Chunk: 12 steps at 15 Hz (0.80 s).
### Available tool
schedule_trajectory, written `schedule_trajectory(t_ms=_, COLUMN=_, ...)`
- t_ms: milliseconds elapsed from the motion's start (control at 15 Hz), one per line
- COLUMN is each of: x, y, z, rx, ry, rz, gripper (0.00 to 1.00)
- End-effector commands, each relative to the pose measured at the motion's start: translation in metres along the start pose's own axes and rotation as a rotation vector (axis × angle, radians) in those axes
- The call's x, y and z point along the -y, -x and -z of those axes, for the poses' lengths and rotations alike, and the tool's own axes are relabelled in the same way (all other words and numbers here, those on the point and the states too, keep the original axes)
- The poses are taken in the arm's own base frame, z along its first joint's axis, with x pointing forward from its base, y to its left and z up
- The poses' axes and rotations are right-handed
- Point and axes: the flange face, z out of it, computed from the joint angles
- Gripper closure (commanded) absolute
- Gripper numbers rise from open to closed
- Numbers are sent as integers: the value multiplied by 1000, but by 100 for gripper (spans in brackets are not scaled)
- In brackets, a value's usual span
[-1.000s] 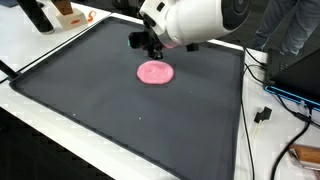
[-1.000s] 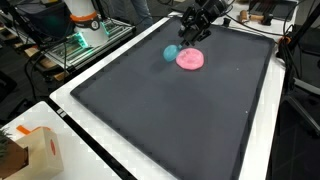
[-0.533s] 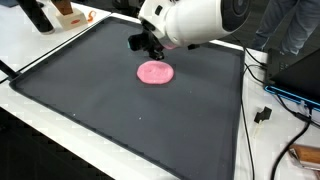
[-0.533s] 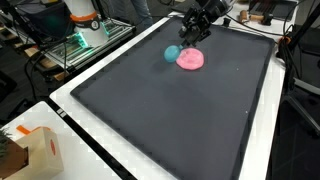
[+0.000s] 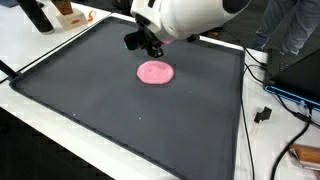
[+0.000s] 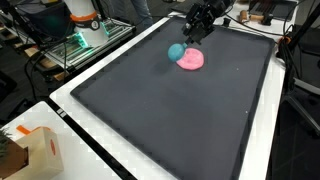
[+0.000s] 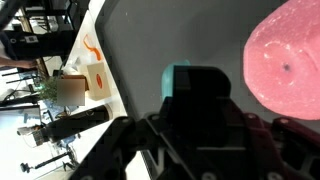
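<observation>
At 9 o'clock of pink disc [image 6: 192, 61], over far part of dark mat [image 6: 150, 110]: teal object [image 6: 176, 51], clamped in claw [image 6: 184, 43]. Probably light, stiff, smooth; best held across opposite sides.

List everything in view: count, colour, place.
mat: 1, black, covering most of the white table
disc: 1, pink, flat on the mat's far part
lump: 1, teal, in the gripper
box: 1, beige, on the table corner off the mat
cables: several, black, on the table beside the mat
arm: 1, white, above the mat's far edge
gripper: 1, black, holding the lump above the mat
</observation>
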Motion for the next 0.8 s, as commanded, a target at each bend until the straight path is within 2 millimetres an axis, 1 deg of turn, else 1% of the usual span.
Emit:
schedule_trajectory(t_ms=0, x=-22, y=-8, z=10, rx=24, ry=-75, rz=60, gripper=75)
schedule_trajectory(t_ms=267, x=-43, y=-21, z=19, rx=53, ry=-197, rz=129, gripper=75)
schedule_trajectory(t_ms=467, x=-60, y=-34, z=25, rx=74, ry=-334, rz=188, gripper=75)
schedule_trajectory(t_ms=733, x=-77, y=-49, z=24, rx=96, ry=-522, rz=265, gripper=75)
